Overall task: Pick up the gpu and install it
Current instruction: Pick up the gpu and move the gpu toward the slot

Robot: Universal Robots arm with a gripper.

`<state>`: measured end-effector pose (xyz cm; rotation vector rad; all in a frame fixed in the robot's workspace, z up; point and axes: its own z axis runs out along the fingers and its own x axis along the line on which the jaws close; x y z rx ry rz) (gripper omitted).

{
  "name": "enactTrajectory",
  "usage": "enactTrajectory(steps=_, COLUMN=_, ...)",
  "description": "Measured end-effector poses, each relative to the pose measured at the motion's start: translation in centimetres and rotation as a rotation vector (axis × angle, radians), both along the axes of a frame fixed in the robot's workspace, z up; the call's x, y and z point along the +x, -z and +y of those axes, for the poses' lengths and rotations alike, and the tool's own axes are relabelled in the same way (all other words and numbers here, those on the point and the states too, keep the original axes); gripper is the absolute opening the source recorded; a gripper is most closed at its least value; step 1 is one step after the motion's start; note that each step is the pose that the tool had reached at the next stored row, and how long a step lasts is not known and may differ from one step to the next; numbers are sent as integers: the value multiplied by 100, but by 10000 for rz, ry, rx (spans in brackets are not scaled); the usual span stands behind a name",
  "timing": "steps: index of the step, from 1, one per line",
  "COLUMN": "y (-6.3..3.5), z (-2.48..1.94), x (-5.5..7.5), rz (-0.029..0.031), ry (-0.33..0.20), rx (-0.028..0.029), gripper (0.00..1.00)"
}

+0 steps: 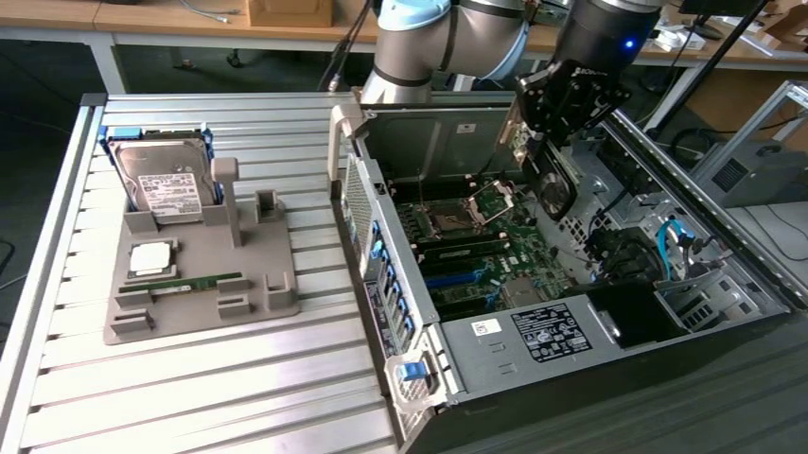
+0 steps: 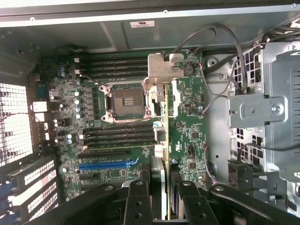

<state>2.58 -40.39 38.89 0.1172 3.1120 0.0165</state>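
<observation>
Open case (image 1: 442,142), top clear; free room above the motherboard (image 2: 187,136) around the gripper (image 2: 161,199); drive cage (image 2: 276,75) and loose cables (image 1: 671,238) crowd the exterior view's right side.

Parts holder (image 1: 202,301) at the exterior view's left of the table (image 1: 189,388), computer case (image 1: 505,371) at right, gpu (image 1: 552,182) hanging above the motherboard (image 1: 486,251) inside.

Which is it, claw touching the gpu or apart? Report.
Touching. The wrist view shows the claw with its fingers pressed on both faces of the gpu, seen edge-on above the motherboard.
</observation>
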Motion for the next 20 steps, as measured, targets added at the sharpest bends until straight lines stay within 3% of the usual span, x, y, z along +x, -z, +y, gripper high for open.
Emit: enactTrajectory(steps=20, y=102, z=0, x=0, rz=0, ry=0, rx=-1, gripper=27)
